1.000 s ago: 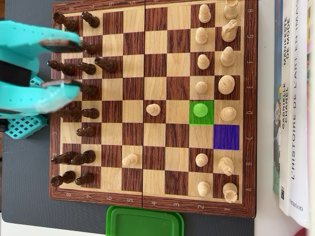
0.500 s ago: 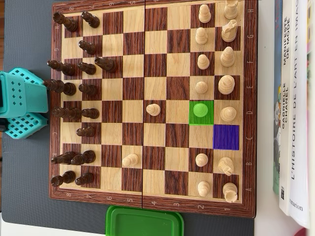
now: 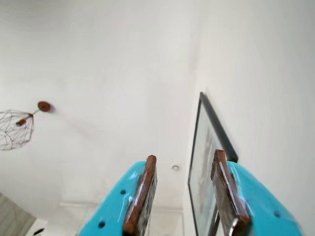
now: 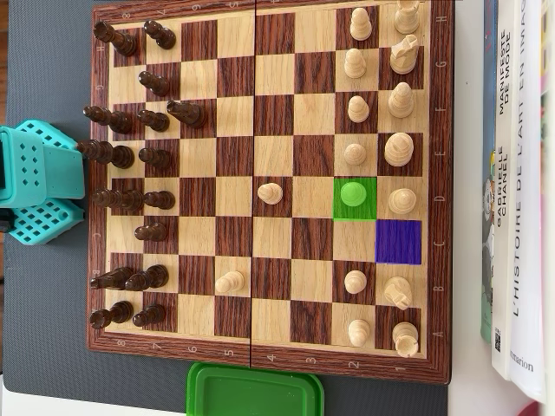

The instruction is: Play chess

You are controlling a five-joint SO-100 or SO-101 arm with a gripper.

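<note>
The chessboard (image 4: 260, 186) lies across the middle of the surface in the overhead view, its far edge cut by the top of the frame and its near edge just short of a green lid (image 4: 254, 390) at the bottom edge. Dark pieces (image 4: 143, 156) stand in two rows along the board's left side, with one of them a square further in. Pale pieces (image 4: 381, 152) stand in the two right-hand rows. One pale pawn (image 4: 270, 193) stands alone near the board's middle and another (image 4: 230, 282) sits lower down, left of the centre fold. One square on the right side is tinted green (image 4: 354, 198) with a pawn on it, and the square diagonally below to its right is tinted purple (image 4: 398, 242) and bare.

The board rests on a dark grey mat (image 4: 48, 329) that covers the left part of the surface. A white strip of the surface (image 4: 468, 381) shows on the right, where books (image 4: 520, 191) lie side by side along the right edge. The turquoise arm (image 4: 39, 182) sits off the board's left edge, over the mat.

In the wrist view the gripper (image 3: 184, 194) points up at the room: the jaws stand apart with nothing between them, their brown pads (image 3: 142, 191) facing each other. Beyond them are a white ceiling and wall, a framed picture (image 3: 206, 167) on the wall, a small round ceiling fitting (image 3: 175, 168) and a wire lampshade (image 3: 15, 129) hanging at the left.
</note>
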